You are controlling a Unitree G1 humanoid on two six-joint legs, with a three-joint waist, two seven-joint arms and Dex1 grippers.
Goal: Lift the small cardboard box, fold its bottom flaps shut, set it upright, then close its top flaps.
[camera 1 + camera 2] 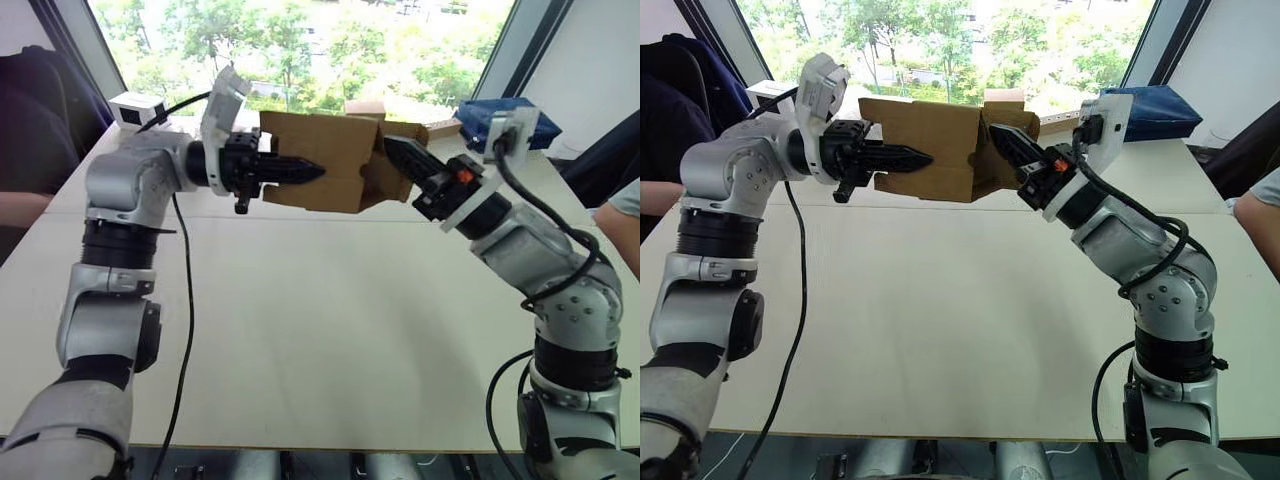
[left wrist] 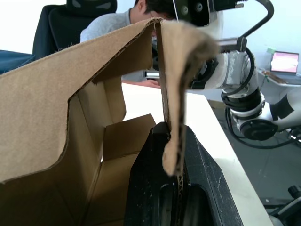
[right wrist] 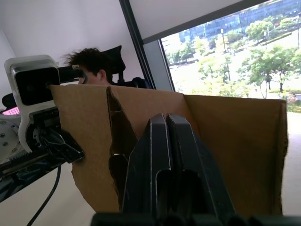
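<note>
The small cardboard box (image 1: 330, 150) hangs in the air above the table's far half, lying on its side between my two grippers. My left gripper (image 1: 315, 172) is shut on one of its cardboard walls; the left wrist view shows a bent brown edge (image 2: 171, 117) pinched between the black fingers (image 2: 150, 188). My right gripper (image 1: 392, 145) is at the box's right end, fingers shut together and resting against a splayed flap (image 1: 385, 180). Inside the box a short flap (image 2: 127, 136) stands folded inward. I cannot tell which end's flaps are the bottom flaps or the top flaps.
The pale table (image 1: 320, 330) stretches below. At its far edge sit another brown cardboard cube (image 1: 365, 107), a white box with a dark face (image 1: 135, 108) and a blue pack (image 1: 500, 115). A person's arm (image 1: 620, 215) shows at the right, another person's arm (image 1: 20, 205) at the left.
</note>
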